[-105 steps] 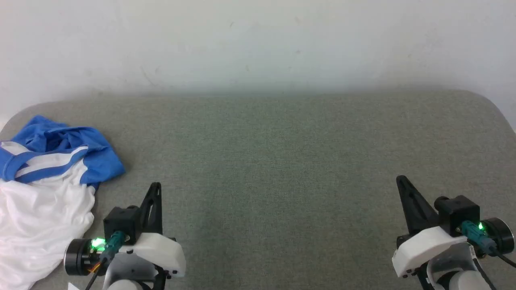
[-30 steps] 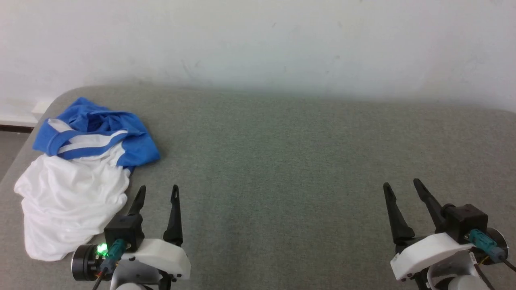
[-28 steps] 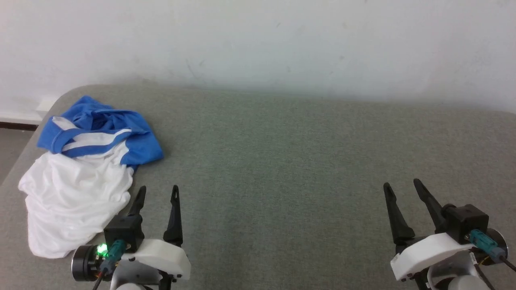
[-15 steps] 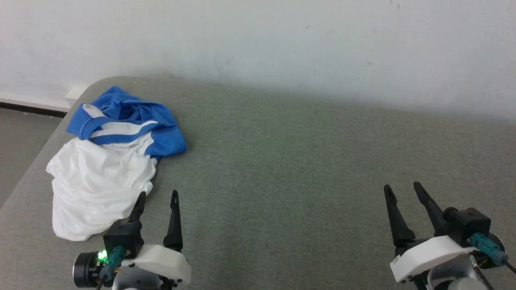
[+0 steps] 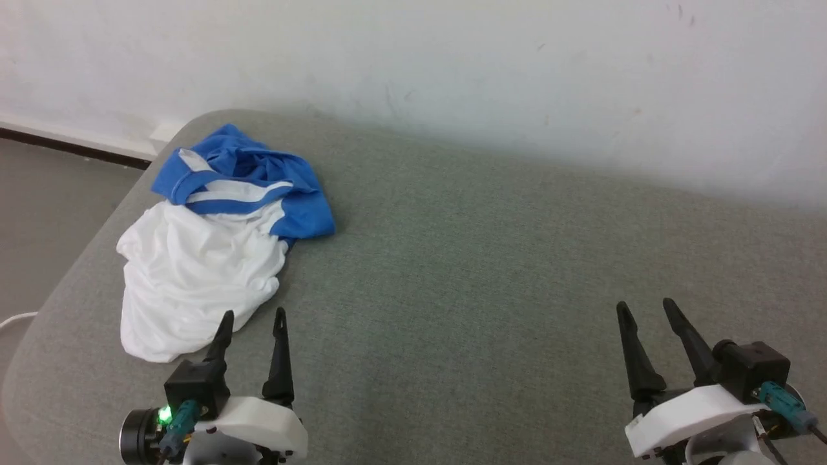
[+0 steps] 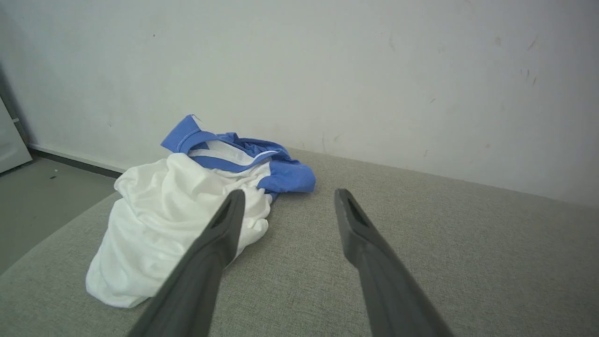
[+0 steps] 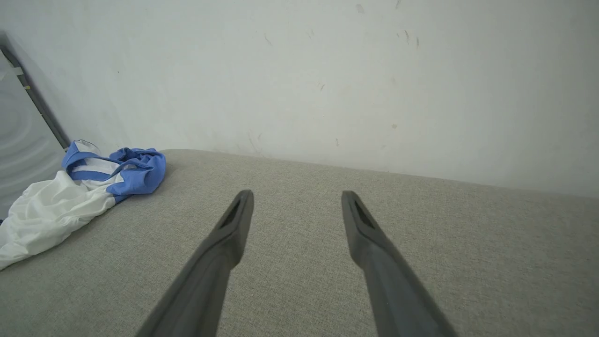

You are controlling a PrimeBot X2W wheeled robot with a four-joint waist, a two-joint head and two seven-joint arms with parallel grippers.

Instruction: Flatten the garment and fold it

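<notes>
The garment (image 5: 200, 265) lies crumpled in a heap at the far left of the grey-green table (image 5: 465, 271): white body toward me, blue sleeves and neckband bunched at the far end. The left wrist view has the garment (image 6: 178, 220) just ahead and left of my fingers. My left gripper (image 5: 252, 315) is open, empty, its tips just short of the white hem. My right gripper (image 5: 644, 306) is open and empty over bare table at the lower right. From the right wrist, the garment (image 7: 70, 192) sits far off to the left.
A pale wall (image 5: 452, 71) rises right behind the table. The table's rounded left edge (image 5: 71, 271) drops to a grey floor (image 5: 45, 194), where a white cable (image 5: 13, 318) lies. Bare table stretches between and beyond the grippers.
The head camera has turned left, so the garment and table shifted right in the picture. Since 3.5 s ago both grippers went from shut to open; the garment itself has not moved.
</notes>
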